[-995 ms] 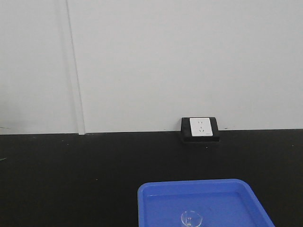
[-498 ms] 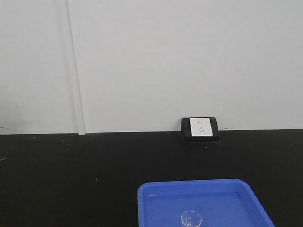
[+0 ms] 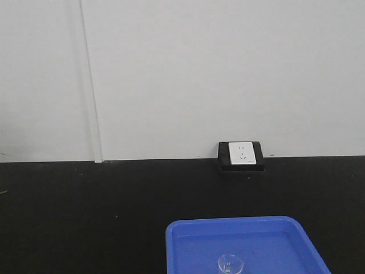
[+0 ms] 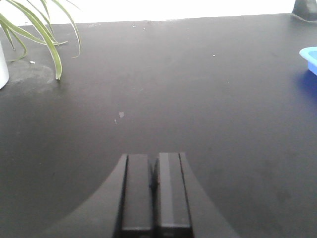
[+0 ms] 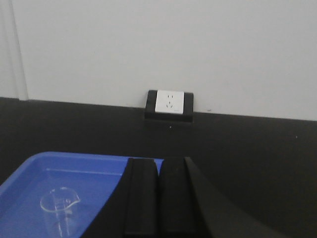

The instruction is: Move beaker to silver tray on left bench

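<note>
Right wrist-mounted view: small clear glass beaker (image 5: 59, 203) with printed graduation marks, upright on the floor of a shallow blue plastic tray (image 5: 49, 157), in the left part of it, pour lip toward the right of frame. Low in frame, right gripper (image 5: 158, 198), black fingers pressed together with only a thin seam between them, clamped on nothing, to the right of the beaker and not touching it. Beyond the tray, matte black bench top (image 5: 247, 144). At the foot of the pale wall (image 5: 158, 44), a white wall socket (image 5: 169, 101) in a black frame.

Exterior front-facing view: beaker (image 3: 230, 264) at the very bottom edge, inside the blue plastic tray (image 3: 228, 220), about midway across it.

Left wrist-mounted view: left gripper (image 4: 155, 196) likewise closed tight, nothing held, over the black bench top. At the right edge, a corner of the blue plastic tray (image 4: 309, 55), well apart from the gripper. At upper left, long green plant leaves (image 4: 49, 29) and the edge of a white pot (image 4: 2, 67).
</note>
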